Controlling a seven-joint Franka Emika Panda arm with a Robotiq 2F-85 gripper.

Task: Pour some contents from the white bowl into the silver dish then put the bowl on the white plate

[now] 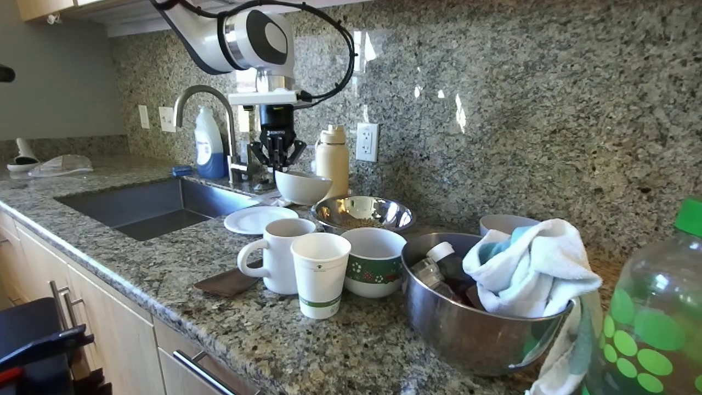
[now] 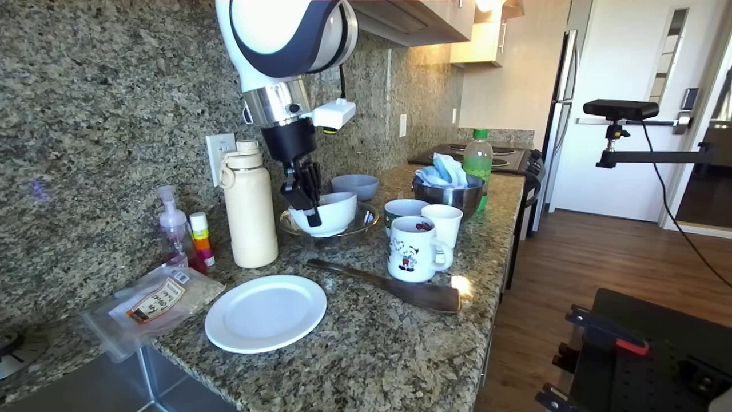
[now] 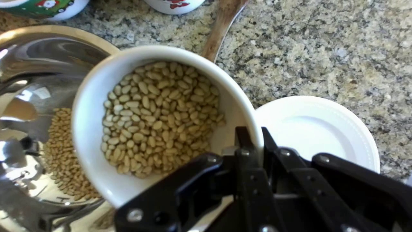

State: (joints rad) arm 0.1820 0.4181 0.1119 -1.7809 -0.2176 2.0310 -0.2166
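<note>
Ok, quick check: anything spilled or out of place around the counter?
Yes: in an exterior view, the plastic bag pokes over the edge of the sink and might slip in. I see no spill around the silver dish, and the hand grips the white bowl by its rim.

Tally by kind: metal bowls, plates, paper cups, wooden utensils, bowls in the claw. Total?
Metal: 2 (silver dish, steel mixing bowl)
White plate: 1
Paper cup: 1
Wooden utensil: 1
White bowl in claw: 1
Total: 6

Plate [image 2: 266, 313] on counter [image 2: 400, 355], probably granite.
</note>
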